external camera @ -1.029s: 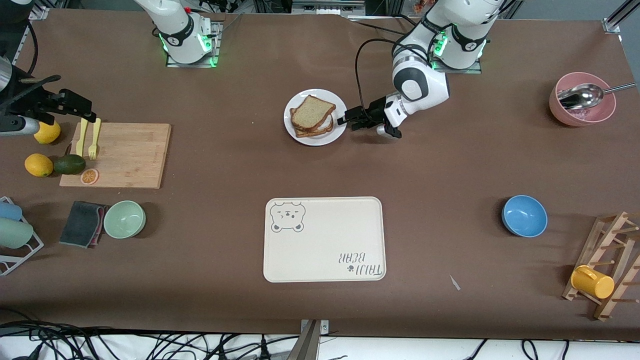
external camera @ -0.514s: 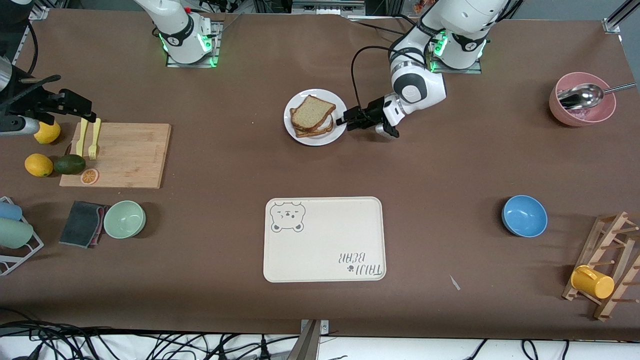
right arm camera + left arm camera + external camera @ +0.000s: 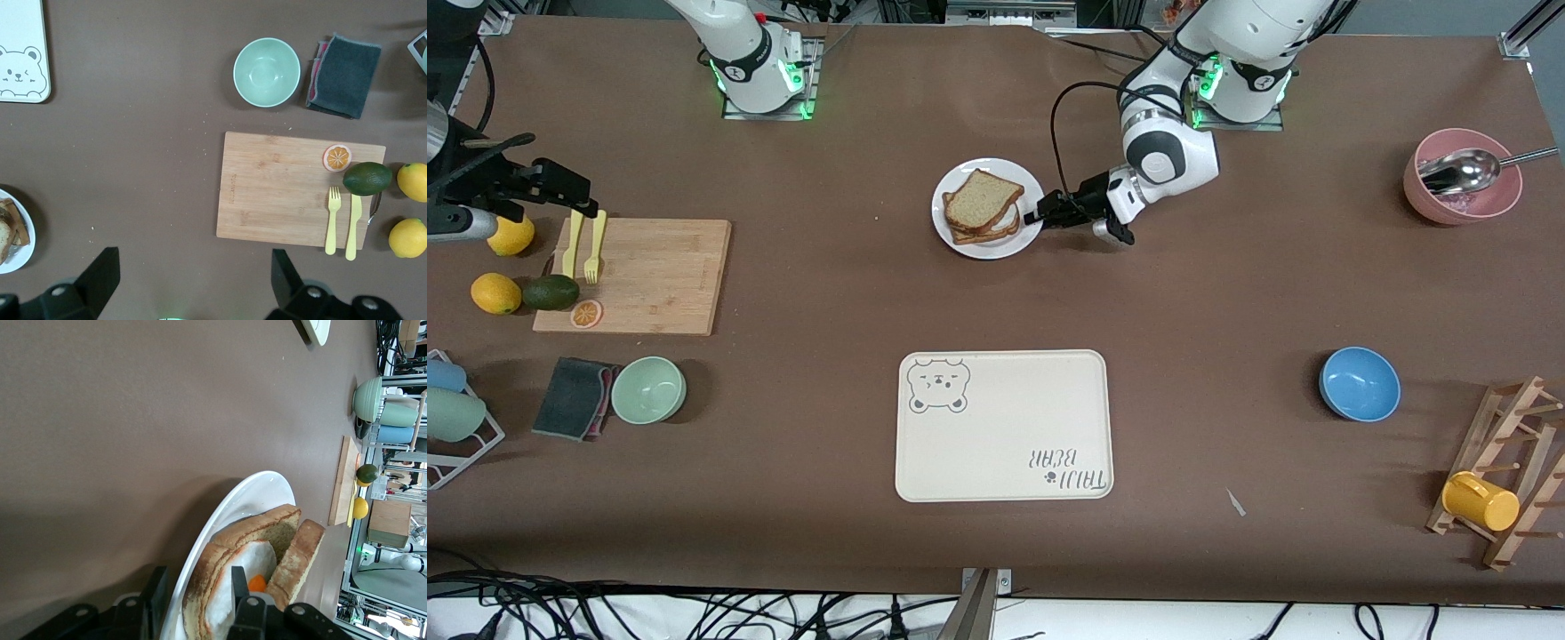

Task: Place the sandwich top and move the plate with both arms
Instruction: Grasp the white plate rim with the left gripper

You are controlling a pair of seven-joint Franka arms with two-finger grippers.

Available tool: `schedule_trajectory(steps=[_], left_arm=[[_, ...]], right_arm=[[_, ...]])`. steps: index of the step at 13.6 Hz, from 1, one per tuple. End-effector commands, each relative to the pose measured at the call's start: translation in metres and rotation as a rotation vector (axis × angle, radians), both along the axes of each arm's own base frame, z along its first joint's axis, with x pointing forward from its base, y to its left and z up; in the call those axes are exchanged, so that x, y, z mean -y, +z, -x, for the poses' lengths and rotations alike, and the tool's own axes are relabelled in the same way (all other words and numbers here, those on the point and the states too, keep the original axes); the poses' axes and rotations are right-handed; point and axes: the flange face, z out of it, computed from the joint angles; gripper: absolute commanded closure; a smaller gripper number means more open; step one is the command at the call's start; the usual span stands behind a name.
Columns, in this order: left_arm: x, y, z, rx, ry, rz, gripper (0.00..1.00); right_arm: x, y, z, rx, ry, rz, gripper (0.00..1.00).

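Observation:
The round white plate (image 3: 980,250) lies toward the robots' side of the table's middle. On it the light-tan sandwich top (image 3: 980,197) lies on the egg-topped slice. My left gripper (image 3: 1035,216) is low at the plate's rim on the left arm's side. In the left wrist view its jaws (image 3: 198,585) are open with the rim (image 3: 257,490) between them; one finger is outside the plate, the other over the egg slice. The sandwich top (image 3: 301,550) shows past it. My right gripper (image 3: 580,197) waits, open and empty, high over the cutting board's end (image 3: 193,273).
A cream bear-print tray (image 3: 1003,425) lies nearer the camera than the plate. Toward the right arm's end are a wooden cutting board (image 3: 636,276) with a fork, a knife, lemons, an avocado and a green bowl (image 3: 648,389). Toward the left arm's end are a blue bowl (image 3: 1359,383) and a pink bowl (image 3: 1461,178).
My left arm has shifted slightly, bringing its gripper a little closer onto the plate's rim. The plate, the sandwich and my right arm have not moved.

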Motion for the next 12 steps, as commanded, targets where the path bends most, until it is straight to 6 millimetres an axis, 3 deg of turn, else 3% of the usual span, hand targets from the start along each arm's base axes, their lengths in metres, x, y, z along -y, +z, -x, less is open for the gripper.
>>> schedule_trajectory(steps=[1, 5, 9, 12], left_arm=[[0.001, -0.001, 0.003, 0.024, 0.008, 0.009, 0.69], [0.0, -0.013, 0.012, 0.066, 0.01, -0.003, 0.79], [0.0, -0.015, 0.013, 0.067, 0.007, -0.005, 1.0], [-0.002, -0.012, 0.009, 0.074, 0.014, -0.004, 1.0]], right_arm=[[-0.002, 0.007, 0.008, 0.001, -0.007, -0.01, 0.0], [-0.002, 0.007, 0.008, 0.001, -0.008, -0.01, 0.0], [0.0, 0.007, 0.008, 0.001, -0.011, -0.01, 0.0], [0.0, 0.007, 0.008, 0.001, -0.011, -0.01, 0.0]])
